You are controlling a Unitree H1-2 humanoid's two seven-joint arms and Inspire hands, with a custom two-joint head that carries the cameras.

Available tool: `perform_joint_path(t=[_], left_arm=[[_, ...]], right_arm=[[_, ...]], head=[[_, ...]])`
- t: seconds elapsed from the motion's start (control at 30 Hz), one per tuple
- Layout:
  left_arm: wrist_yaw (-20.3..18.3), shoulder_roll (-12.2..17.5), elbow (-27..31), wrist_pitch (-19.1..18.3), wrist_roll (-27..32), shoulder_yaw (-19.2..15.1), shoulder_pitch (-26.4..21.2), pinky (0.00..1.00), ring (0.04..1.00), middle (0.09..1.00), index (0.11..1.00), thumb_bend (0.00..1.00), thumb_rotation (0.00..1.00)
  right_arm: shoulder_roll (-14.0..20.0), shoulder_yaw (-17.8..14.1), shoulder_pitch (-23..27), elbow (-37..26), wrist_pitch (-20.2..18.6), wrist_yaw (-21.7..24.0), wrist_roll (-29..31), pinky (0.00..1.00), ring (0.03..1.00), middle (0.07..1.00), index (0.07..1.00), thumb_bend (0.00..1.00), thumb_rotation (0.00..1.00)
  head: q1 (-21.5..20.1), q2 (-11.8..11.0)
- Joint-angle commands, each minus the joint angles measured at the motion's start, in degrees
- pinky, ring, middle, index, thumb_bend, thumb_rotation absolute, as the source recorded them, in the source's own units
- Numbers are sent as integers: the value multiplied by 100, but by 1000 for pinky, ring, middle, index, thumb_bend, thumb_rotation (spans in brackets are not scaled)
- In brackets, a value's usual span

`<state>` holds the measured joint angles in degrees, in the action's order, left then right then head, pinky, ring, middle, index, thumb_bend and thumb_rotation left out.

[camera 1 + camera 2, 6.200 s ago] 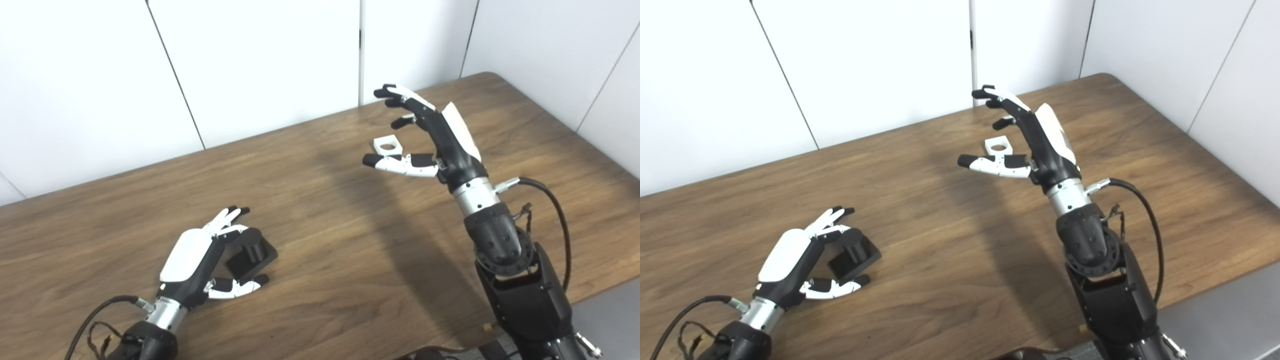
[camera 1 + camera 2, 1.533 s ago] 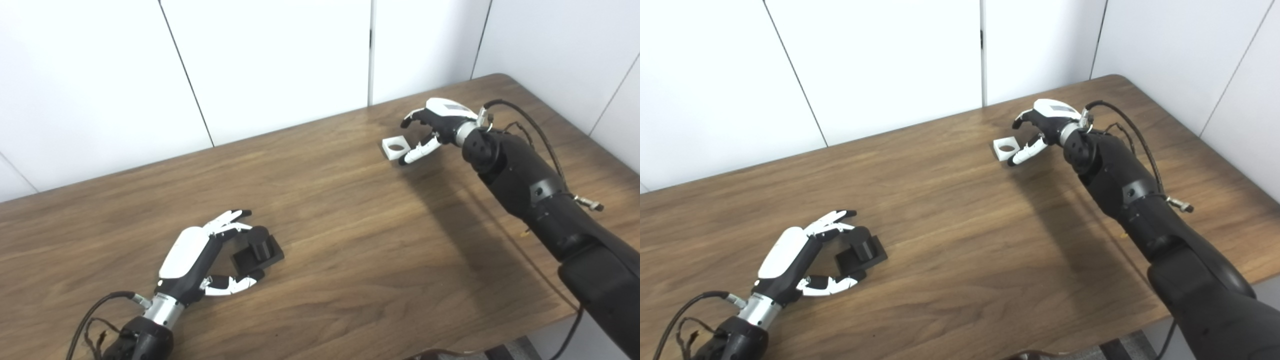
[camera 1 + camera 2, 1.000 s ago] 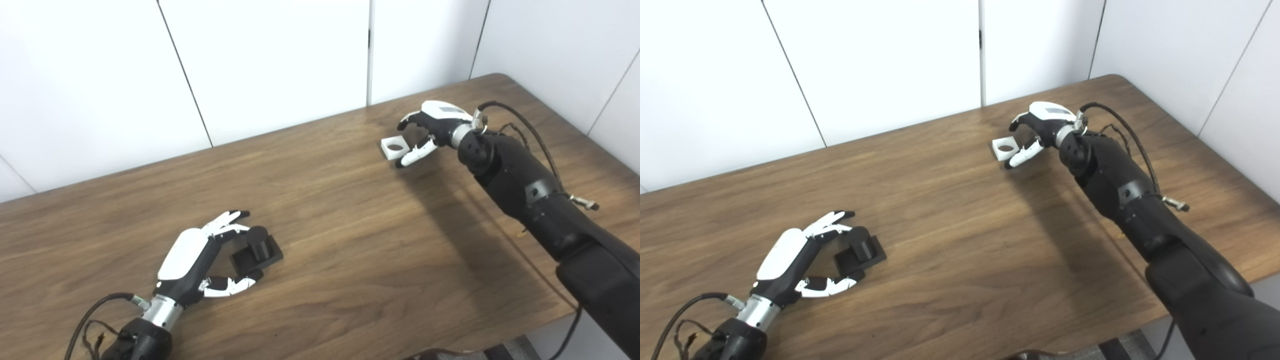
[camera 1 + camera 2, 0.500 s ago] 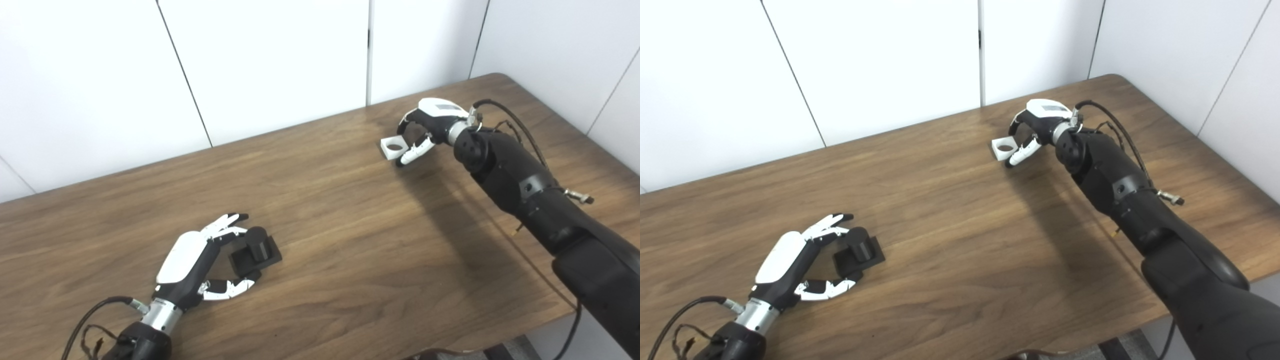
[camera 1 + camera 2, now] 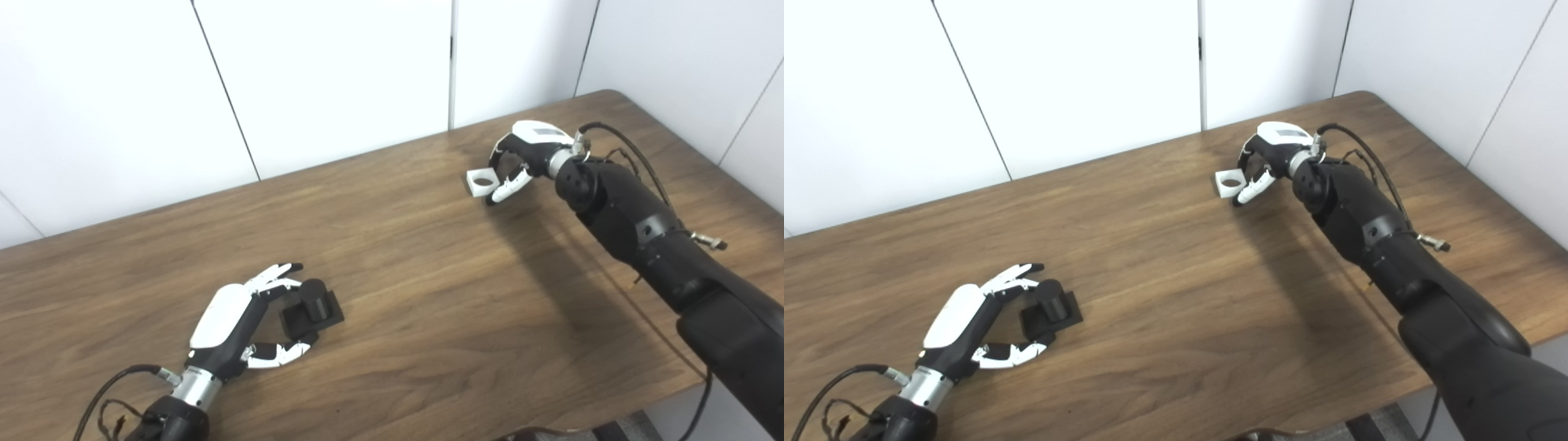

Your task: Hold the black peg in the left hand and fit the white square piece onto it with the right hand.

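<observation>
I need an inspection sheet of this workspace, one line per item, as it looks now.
Surface: brown wooden table.
Job's things: black peg upright on its square base, near left; white piece lying far right.
Clutter: nothing seen.
Hands: left hand open around the peg; right hand curled at the white piece, grip unclear.
Cables: black cable along right arm; another at left wrist.
Surroundings: white wall panels.

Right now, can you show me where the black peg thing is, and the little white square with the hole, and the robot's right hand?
black peg on its square base (image 5: 313, 296), left eye view, on the round post.
white square piece with a round hole (image 5: 479, 182), left eye view, on its top face.
right hand (image 5: 1274, 150), right eye view, by its white back.
</observation>
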<state>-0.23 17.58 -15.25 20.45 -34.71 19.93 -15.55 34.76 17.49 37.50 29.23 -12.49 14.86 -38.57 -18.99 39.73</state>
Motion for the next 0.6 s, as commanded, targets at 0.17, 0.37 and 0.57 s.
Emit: perform_joint_path(t=[0.17,0.37,0.57], left_arm=[[-77,86,-131,-261,-135,84,575,884,928,903,656,853,219],[-81,73,-70,-301,-143,88,606,882,928,904,654,854,235],[-111,51,-57,-361,-125,96,621,887,932,908,656,859,232]], right_arm=[[46,24,21,-34,90,-69,59,746,846,835,497,517,153],[27,-25,-51,-3,283,-358,139,726,821,804,487,516,141],[28,-4,-83,37,362,-488,168,735,818,800,484,517,138]], head=[[13,29],[22,61],[26,66]])
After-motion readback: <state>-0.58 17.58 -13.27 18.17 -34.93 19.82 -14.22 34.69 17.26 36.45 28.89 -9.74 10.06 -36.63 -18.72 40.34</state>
